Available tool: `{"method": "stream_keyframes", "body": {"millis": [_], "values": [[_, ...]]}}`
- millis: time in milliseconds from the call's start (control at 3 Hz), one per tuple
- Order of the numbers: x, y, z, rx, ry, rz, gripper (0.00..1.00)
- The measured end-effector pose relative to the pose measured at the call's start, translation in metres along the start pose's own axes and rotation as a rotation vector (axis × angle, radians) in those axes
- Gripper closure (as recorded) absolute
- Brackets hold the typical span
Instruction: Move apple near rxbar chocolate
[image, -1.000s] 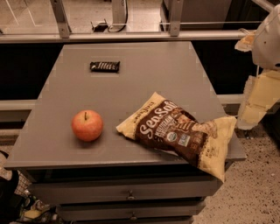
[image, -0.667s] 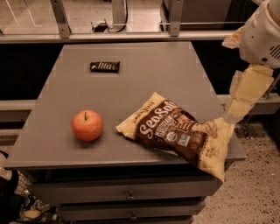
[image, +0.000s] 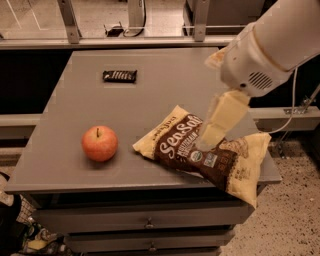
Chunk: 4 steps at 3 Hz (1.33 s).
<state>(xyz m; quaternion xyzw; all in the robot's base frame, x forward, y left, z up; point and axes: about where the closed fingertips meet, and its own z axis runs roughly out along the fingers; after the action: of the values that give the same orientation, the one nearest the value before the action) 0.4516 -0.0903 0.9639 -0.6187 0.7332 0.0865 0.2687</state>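
Note:
The orange-red apple (image: 100, 143) sits on the grey table (image: 150, 95) near its front left. The rxbar chocolate (image: 120, 75), a small flat black bar with pale lettering, lies at the table's back left, well behind the apple. My gripper (image: 214, 129) hangs from the white arm that comes in from the upper right. It is above the yellow-and-brown chip bag, well to the right of the apple, and holds nothing that I can see.
A large yellow-and-brown chip bag (image: 210, 155) lies on the table's front right, overhanging the front edge. Drawers (image: 147, 222) are below the tabletop. A metal railing (image: 135, 40) runs behind the table. Speckled floor is at the right.
My arm has swung left from the right edge of the view and now hangs over the chip bag. The apple, bar and bag have not moved.

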Motion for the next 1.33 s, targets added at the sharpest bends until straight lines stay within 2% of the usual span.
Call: {"method": "stream_keyframes", "body": {"millis": [333, 667, 1000, 1333], "values": [[-0.027, 0.023, 0.063, -0.059, -0.091, 0.016, 0.0], [-0.036, 0.032, 0.1, -0.095, -0.162, 0.033, 0.0], [-0.066, 0.036, 0.118, -0.095, -0.258, 0.037, 0.0], [-0.064, 0.037, 0.116, -0.096, -0.248, 0.033, 0.0]]}}
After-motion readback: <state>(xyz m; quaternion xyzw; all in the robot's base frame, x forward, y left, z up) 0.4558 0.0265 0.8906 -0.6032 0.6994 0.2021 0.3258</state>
